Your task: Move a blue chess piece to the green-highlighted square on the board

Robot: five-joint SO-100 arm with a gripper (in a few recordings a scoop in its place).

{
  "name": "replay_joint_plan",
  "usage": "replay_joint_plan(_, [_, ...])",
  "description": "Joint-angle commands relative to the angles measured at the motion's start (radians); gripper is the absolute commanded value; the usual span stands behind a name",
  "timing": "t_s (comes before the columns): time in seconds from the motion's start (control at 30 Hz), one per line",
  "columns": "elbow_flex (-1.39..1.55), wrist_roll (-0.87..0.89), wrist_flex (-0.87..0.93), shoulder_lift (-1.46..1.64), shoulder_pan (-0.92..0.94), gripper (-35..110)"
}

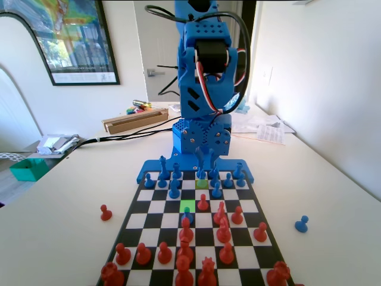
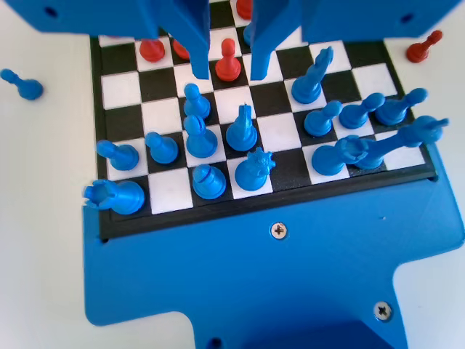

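The board [image 1: 151, 205] lies in front of the blue arm. The bright green-highlighted square [image 1: 187, 206] is bare, with a duller olive square [image 1: 202, 183] two rows behind it. A small blue chess piece [image 1: 188, 214] stands just on the near side of the green square, among red pawns. My gripper [image 1: 205, 162] hangs low over the blue back rows, near the olive square. In the wrist view the gripper [image 2: 231, 71] is mostly shut and holds nothing. A red pawn [image 2: 228, 62] shows in the gap beyond its tips. Blue pawns [image 2: 195, 98] stand just below the left jaw.
A blue pawn [image 1: 302, 224] lies off the board on the right of the fixed view, and a red pawn [image 1: 105, 212] off it on the left. Red pieces [image 1: 184, 256] crowd the near rows. Taller blue pieces [image 2: 254, 169] stand in the back row. A cardboard box [image 1: 134, 120] sits behind.
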Motion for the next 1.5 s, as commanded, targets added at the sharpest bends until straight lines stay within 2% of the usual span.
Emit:
replay_joint_plan(0.0, [0.006,-0.015,-0.015,-0.005,0.002,12])
replay_joint_plan(1.47, [0.029,-0.032,-0.161,-0.186,0.017,11])
